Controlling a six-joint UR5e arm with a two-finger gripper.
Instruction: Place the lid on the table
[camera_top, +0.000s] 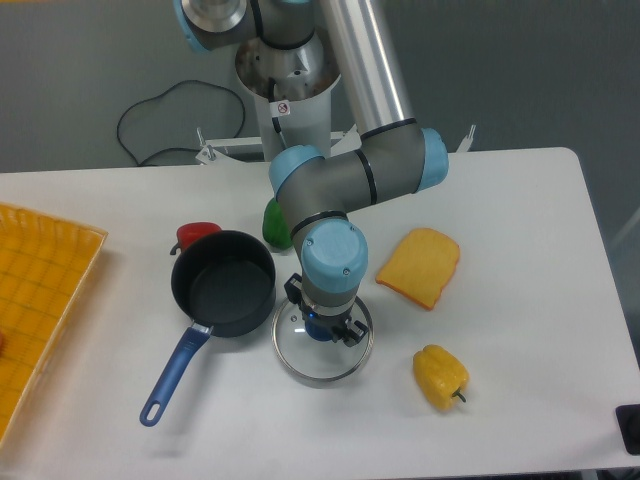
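The gripper (322, 326) points straight down over the lid (322, 345), its fingers (341, 334) on either side of the blue knob at the lid's centre; whether they clamp it cannot be told. The lid spreads out beneath the fingers, just above or on the table (520, 300). Just left of the fingers stands the saucepan (222, 283). To their right lies a bread slice (419, 266), lower right a yellow pepper (440, 377).
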